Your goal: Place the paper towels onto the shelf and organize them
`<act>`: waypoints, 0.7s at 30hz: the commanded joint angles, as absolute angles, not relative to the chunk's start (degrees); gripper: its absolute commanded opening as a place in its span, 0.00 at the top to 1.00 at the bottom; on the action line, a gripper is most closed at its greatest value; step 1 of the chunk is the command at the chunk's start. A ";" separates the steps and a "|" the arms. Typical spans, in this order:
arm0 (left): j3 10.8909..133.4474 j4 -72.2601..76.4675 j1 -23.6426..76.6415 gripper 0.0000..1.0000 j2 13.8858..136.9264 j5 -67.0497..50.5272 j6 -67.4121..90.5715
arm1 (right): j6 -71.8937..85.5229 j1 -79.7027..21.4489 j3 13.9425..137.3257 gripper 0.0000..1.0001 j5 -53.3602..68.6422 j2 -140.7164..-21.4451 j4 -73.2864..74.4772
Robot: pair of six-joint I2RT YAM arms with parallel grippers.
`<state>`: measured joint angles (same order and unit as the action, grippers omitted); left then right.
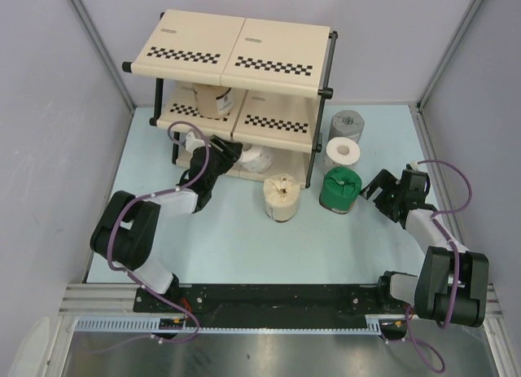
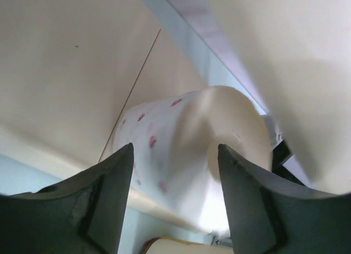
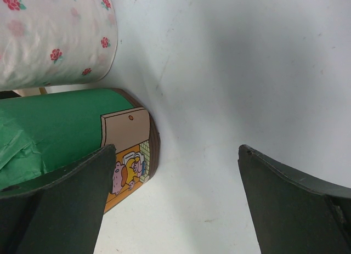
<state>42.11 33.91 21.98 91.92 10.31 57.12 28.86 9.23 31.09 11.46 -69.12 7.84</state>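
Observation:
The shelf (image 1: 236, 47) stands at the back of the table. A tan roll (image 1: 213, 100) sits on its middle tier. A white flowered roll (image 1: 256, 157) lies on its side on the bottom tier. My left gripper (image 1: 230, 155) is open right at this roll; in the left wrist view the roll (image 2: 181, 150) lies just past my spread gripper (image 2: 175, 151). On the table stand a tan roll (image 1: 282, 198), a green-wrapped roll (image 1: 339, 188), a white roll (image 1: 343, 151) and a grey roll (image 1: 348, 124). My right gripper (image 1: 376, 190) is open and empty just right of the green roll (image 3: 49, 128).
The shelf's beige panels (image 2: 60, 73) close in above and below the left gripper. A black post (image 1: 310, 161) stands between the bottom tier and the white roll. The white flowered roll (image 3: 55, 37) stands behind the green one in the right wrist view. Grey walls enclose the table.

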 commanded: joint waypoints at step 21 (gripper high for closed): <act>32.35 28.32 21.97 0.14 70.68 8.97 53.54 | 29.44 9.40 32.52 0.03 11.87 -67.42 6.15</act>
<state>34.33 32.45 21.98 78.06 9.65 56.45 28.88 9.23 31.09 11.51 -69.21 7.81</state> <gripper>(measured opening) 0.857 0.971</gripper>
